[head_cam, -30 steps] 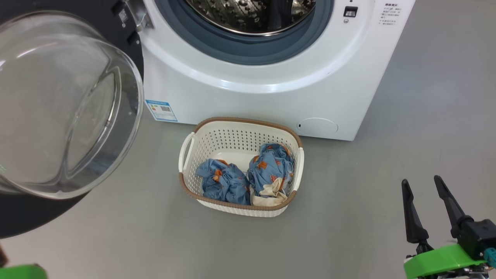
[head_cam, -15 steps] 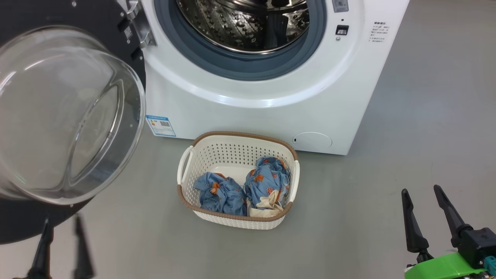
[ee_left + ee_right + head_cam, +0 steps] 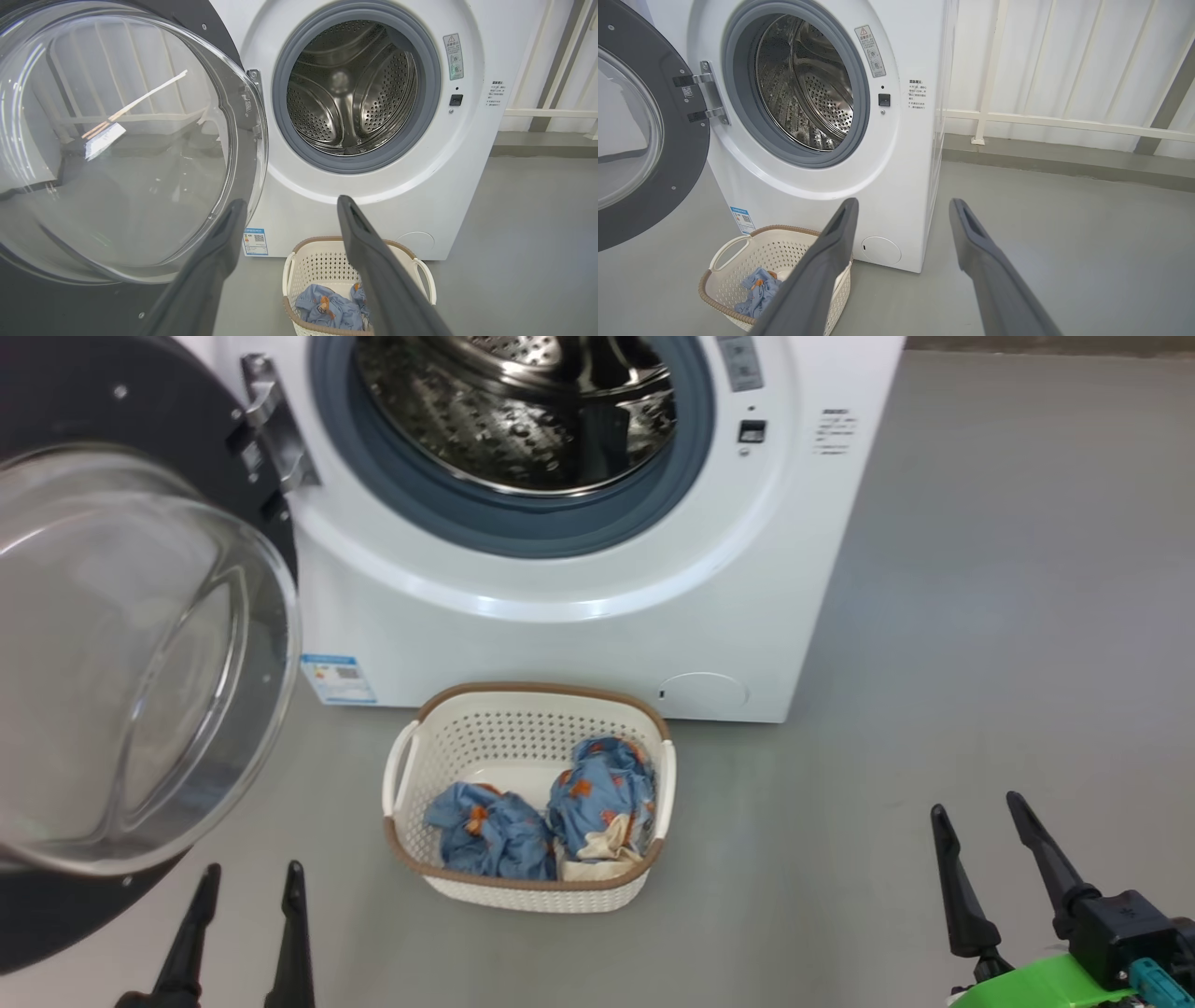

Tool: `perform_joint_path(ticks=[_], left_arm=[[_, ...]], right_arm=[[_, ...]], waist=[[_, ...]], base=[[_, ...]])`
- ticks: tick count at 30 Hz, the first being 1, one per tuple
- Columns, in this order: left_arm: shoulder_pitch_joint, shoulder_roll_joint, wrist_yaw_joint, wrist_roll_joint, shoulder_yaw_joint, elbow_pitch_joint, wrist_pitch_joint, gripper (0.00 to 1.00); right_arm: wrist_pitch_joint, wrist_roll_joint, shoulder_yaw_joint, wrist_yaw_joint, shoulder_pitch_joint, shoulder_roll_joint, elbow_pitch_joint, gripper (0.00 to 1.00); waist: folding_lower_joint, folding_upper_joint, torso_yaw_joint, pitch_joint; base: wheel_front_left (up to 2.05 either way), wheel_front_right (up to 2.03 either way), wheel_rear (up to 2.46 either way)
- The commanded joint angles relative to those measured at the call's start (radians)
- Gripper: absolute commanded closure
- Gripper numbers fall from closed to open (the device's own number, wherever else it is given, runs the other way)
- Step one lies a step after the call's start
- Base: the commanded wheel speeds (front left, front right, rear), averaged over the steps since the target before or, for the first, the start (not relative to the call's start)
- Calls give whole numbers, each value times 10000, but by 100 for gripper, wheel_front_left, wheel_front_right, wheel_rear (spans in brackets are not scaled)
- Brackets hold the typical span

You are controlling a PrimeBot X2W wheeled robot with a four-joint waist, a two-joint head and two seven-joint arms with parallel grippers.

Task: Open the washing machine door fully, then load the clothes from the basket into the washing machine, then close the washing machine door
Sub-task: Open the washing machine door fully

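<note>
The washing machine door stands wide open on the left of the scene. It hangs from its steel hinge at the left edge of the opening, with the clear glass bowl bulging toward me and the black rim around it. Just right of it is the washing machine itself: a white front, a grey-blue gasket ringing the mouth, and the perforated steel drum behind it. Low on that front I can see a small blue energy sticker at the left and a round filter cap at the right. The basket sits on the grey floor close in front of the machine, below the opening. The clothes lie inside it as two blue bundles side by side and touching; the right one shows its cream part against the near wall. My left gripper is near me at the left, just below the door's lower rim and left of the basket. Its fingers are spread with nothing between them — my left wrist view shows the machine's front through the gap. My right gripper is near me at the far right, well apart from the basket, over bare floor — jaws likewise spread and holding nothing.
</note>
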Motion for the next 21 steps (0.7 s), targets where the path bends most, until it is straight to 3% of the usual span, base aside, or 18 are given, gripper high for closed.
perform_joint_path(ticks=[1,12,21], left_arm=[[-312,84,-51,26,278,-154,-3,0],[-319,140,-117,45,-59,434,35,0],[-328,179,-21,-4,-120,631,111,0]], right_arm=[[-39,-67,298,16,-73,-85,-195,0],[-72,135,520,16,-10,-85,-8,0],[-67,187,490,16,120,-85,-38,0]], waist=[[0,0,-288,-159],[0,0,-1234,-404],[0,0,-1557,-591]], base=[[0,0,0],[0,0,0],[0,0,0]])
